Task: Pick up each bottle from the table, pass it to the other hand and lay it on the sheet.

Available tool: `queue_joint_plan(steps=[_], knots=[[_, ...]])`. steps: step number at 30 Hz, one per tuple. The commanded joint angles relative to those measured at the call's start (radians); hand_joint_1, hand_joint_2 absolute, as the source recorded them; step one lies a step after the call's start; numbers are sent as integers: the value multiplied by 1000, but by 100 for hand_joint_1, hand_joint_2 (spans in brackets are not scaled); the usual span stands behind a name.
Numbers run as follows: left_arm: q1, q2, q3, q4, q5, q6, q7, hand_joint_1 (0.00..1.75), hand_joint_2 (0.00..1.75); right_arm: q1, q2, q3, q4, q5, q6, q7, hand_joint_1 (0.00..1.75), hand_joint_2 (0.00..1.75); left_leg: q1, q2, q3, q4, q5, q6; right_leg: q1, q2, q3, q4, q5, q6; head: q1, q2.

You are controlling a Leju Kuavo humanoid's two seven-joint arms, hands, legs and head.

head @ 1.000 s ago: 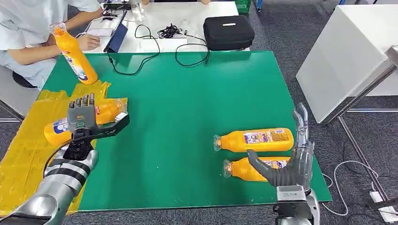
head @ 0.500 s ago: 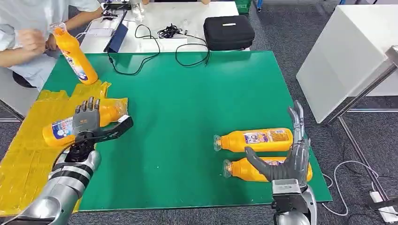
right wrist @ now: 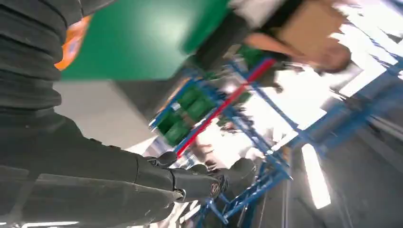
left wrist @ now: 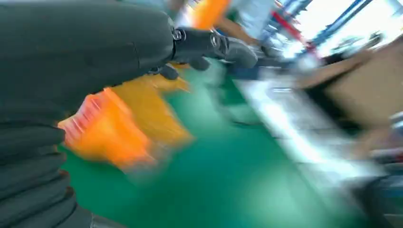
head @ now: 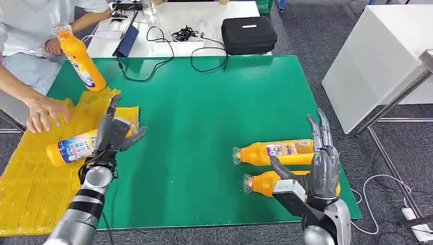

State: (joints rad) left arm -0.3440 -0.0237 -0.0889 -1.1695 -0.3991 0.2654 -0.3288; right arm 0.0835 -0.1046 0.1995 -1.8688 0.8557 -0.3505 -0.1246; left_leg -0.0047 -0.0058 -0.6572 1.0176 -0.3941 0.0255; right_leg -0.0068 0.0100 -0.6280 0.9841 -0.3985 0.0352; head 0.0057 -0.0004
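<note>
Four orange bottles are on the table. One lying bottle point(head: 76, 148) rests on the yellow sheet point(head: 30, 173), just beside the left hand point(head: 113, 133), fingers spread, empty. Two bottles point(head: 278, 151) lie near the right hand point(head: 320, 166), also spread. One upright bottle point(head: 81, 61) stands behind.

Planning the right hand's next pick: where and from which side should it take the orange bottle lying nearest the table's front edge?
Probably around the wide middle of the orange plastic bottle, coming down from above. It lies on its side on the green table mat, neck pointing toward the robot's left, with the right hand open at its base end. The second orange bottle lies just beyond it, so a sideways approach looks cramped.
</note>
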Motion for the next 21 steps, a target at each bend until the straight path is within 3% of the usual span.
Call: queue_joint_plan(steps=[1, 5, 10, 16, 21], knots=[[125, 1, -10, -385, 332, -157, -33, 0, 175, -254, -312, -25, 296, -80, 358, 77, 0, 175, 0, 6, 5, 1, -3, 0, 0, 4, 4, -1, 0, 1, 0, 0], [123, -1, -13, -377, 356, -172, -51, 0, 175, -274, -333, -11, 315, -104, 394, 64, 0, 175, -1, 1, 2, 0, 0, 2, 0, 0, 2, -1, 1, 1, 0, 0], [127, -5, -40, -394, 430, -216, -69, 0, 175, -411, -372, 66, 465, -181, 488, 46, 0, 175, 0, 4, 8, 1, -2, 2, 0, 4, 8, -1, 0, 1, -1, 0], [126, -2, -42, -393, 430, -213, -70, 0, 175, -413, -371, 80, 469, -183, 486, 44, 0, 175, 0, -1, 6, 0, 0, 2, 0, 0, 7, -1, 0, 1, 0, 0], [118, 1, -65, -387, 495, -261, -65, 0, 175, -468, -369, 176, 555, -199, 518, 38, 0, 175, 0, 0, 5, 0, 0, 2, 0, 1, 6, -1, 1, 1, -1, 0]])
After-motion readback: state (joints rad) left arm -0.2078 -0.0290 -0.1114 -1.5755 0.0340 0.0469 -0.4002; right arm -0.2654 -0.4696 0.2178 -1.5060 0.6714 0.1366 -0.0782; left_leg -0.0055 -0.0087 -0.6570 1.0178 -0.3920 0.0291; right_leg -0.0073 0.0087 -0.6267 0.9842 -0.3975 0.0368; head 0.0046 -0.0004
